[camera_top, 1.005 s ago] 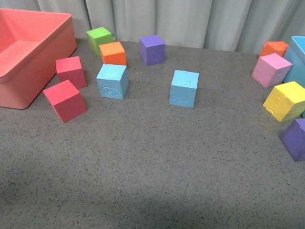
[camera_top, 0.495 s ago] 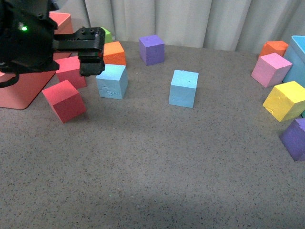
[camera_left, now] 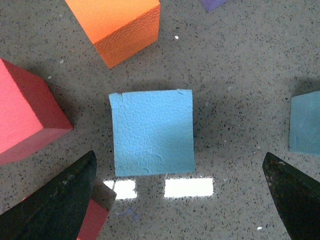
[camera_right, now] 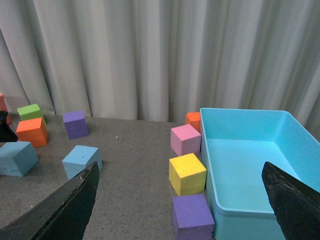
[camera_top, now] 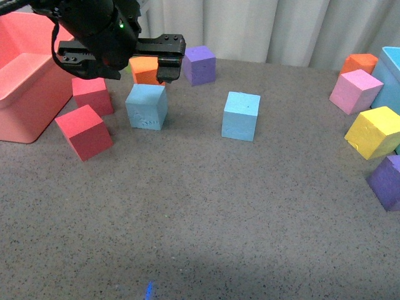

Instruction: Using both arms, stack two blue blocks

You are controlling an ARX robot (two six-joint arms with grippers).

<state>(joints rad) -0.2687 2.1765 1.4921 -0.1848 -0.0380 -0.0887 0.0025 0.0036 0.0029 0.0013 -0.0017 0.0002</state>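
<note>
Blue blocks (camera_top: 240, 115) (camera_top: 147, 106) stand flat on the grey counter (camera_top: 200, 225), apart from each other with bare surface between them; neither is stacked. The scuffed one is on the left, the smooth one on the right.

Nearest, at the right edge, is a purple cube (camera_top: 386, 181), with a yellow cube (camera_top: 377, 131) just behind it. On the left a tilted red cube (camera_top: 84, 131) sits in front of a second red cube (camera_top: 92, 94), beside the coral bin (camera_top: 25, 119).

The left arm (camera_top: 94, 31) reaches in above the scuffed block. The left pincer (camera_left: 178, 156) is spread wide and holds nothing. In the left wrist view the block's top lies below and between the two fingers (camera_left: 60, 200), untouched.

The right pincer (camera_right: 180, 167) is also wide apart and empty, raised over the right side of the counter and out of the front view.

Farther back are an orange cube (camera_top: 147, 70), another purple cube (camera_top: 200, 64), a pink cube (camera_top: 355, 90), a second orange cube (camera_top: 359, 62) and the light-blue bin (camera_top: 392, 69), then the grey curtain (camera_top: 262, 25).
</note>
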